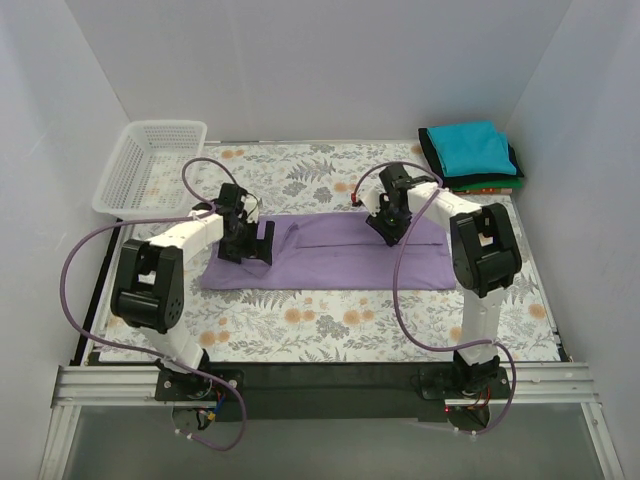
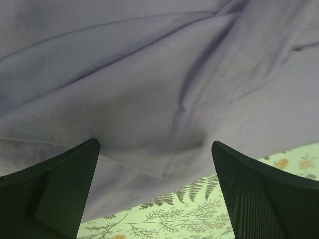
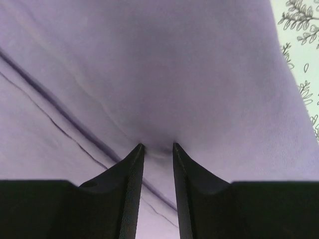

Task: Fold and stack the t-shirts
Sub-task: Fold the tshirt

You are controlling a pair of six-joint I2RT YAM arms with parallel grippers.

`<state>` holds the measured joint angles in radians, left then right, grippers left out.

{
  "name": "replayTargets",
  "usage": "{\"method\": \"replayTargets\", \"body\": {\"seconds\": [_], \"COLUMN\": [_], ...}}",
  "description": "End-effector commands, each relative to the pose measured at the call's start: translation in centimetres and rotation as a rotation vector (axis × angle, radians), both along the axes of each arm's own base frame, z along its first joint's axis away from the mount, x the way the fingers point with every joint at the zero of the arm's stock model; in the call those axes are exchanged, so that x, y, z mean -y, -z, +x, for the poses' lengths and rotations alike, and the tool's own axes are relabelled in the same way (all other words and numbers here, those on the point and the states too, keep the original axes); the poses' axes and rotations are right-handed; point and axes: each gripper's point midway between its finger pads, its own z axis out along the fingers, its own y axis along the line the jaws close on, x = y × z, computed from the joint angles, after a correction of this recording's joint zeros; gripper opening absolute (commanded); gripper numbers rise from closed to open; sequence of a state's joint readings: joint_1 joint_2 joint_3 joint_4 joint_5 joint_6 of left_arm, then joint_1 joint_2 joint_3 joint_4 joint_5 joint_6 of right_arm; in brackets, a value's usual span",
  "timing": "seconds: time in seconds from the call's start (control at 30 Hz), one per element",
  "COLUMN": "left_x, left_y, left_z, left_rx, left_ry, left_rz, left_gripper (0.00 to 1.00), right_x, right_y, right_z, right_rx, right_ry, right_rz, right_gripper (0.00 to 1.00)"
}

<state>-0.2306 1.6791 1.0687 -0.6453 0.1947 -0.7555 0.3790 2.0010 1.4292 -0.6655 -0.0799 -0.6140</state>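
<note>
The lavender t-shirt (image 1: 320, 258) lies as a long flat band across the middle of the table. My left gripper (image 1: 250, 243) is open wide and empty just above the shirt's left end; in the left wrist view (image 2: 154, 144) the cloth (image 2: 149, 74) with a hem seam fills the frame. My right gripper (image 1: 385, 230) stands on the shirt's right half. In the right wrist view (image 3: 158, 145) its fingers are a narrow gap apart, tips pressed into the cloth (image 3: 174, 59) with a small pucker between them. Folded shirts are stacked at the back right, teal (image 1: 473, 148) on top, dark green and orange-red (image 1: 490, 187) below.
A white mesh basket (image 1: 150, 165) stands at the back left. The floral table cloth (image 1: 330, 320) covers the table and shows in the left wrist view (image 2: 199, 209) and the right wrist view (image 3: 304, 59). White walls close in on three sides.
</note>
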Motion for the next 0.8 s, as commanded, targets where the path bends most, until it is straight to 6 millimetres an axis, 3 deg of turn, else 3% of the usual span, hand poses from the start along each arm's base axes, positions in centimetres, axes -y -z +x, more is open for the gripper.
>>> {"method": "replayTargets", "body": {"seconds": [0.0,0.07,0.13,0.2,0.23,0.27,0.3,0.33,0.37,0.43,0.47,0.53,0.57,0.63,0.7,0.73,0.77], "left_x": [-1.9,-2.2,-2.5,-2.7,-2.5,-2.6,-2.3,-1.8,-1.4,-0.2,2.0,3.5,4.7,5.1,5.2,5.0,4.8], "left_y": [0.9,2.7,3.1,4.6,3.8,5.4,5.6,3.8,5.2,4.6,0.5,-3.3,-6.7,-10.6,-10.5,-12.5,-12.2], "left_z": [2.0,2.2,3.7,5.0,7.3,8.0,9.5,13.1,14.4,17.6,20.8,22.9,23.7,23.5,21.9,21.0,20.3], "left_rx": [0.019,-0.034,-0.019,-0.016,0.033,0.007,0.021,0.098,0.08,0.129,0.23,0.316,0.377,0.435,0.405,0.434,0.426], "left_ry": [-0.065,-0.065,-0.048,-0.01,-0.005,0.011,0.025,0.045,0.061,0.086,0.105,0.118,0.124,0.109,0.098,0.088,0.065], "left_rz": [0.144,0.178,0.213,0.246,0.252,0.267,0.271,0.274,0.279,0.243,0.144,0.075,0.014,-0.027,-0.055,-0.066,-0.075], "left_gripper": [0.97,0.97,0.97,0.98,0.98,0.98,0.98,0.98,0.98,0.98,0.98,0.98,0.98,0.98,0.98,0.98,0.98], "right_x": [2.6,2.7,2.1,2.0,0.7,-0.6,-1.3,-3.0,-5.4,-8.8,-10.7,-12.7,-13.0,-12.7,-11.9,-11.1,-10.3], "right_y": [2.0,2.6,3.1,3.5,3.5,3.0,3.1,2.4,0.8,-2.3,-4.9,-8.0,-9.3,-10.7,-10.5,-10.6,-9.2], "right_z": [-2.7,-4.9,-7.0,-10.4,-12.2,-13.8,-16.0,-18.6,-20.8,-24.2,-25.3,-24.8,-24.1,-21.3,-18.8,-16.6,-15.4], "right_rx": [-0.085,-0.154,-0.2,-0.254,-0.274,-0.293,-0.339,-0.396,-0.455,-0.518,-0.525,-0.474,-0.441,-0.396,-0.362,-0.328,-0.326], "right_ry": [-0.057,-0.079,-0.117,-0.153,-0.194,-0.22,-0.243,-0.296,-0.339,-0.45,-0.499,-0.528,-0.522,-0.451,-0.385,-0.331,-0.293], "right_rz": [-0.107,-0.102,-0.113,-0.123,-0.118,-0.076,-0.052,-0.029,0.091,0.205,0.327,0.433,0.467,0.517,0.524,0.517,0.469], "right_gripper": [0.36,0.33,0.3,0.3,0.3,0.3,0.3,0.32,0.32,0.34,0.35,0.36,0.36,0.36,0.37,0.36,0.37]}}
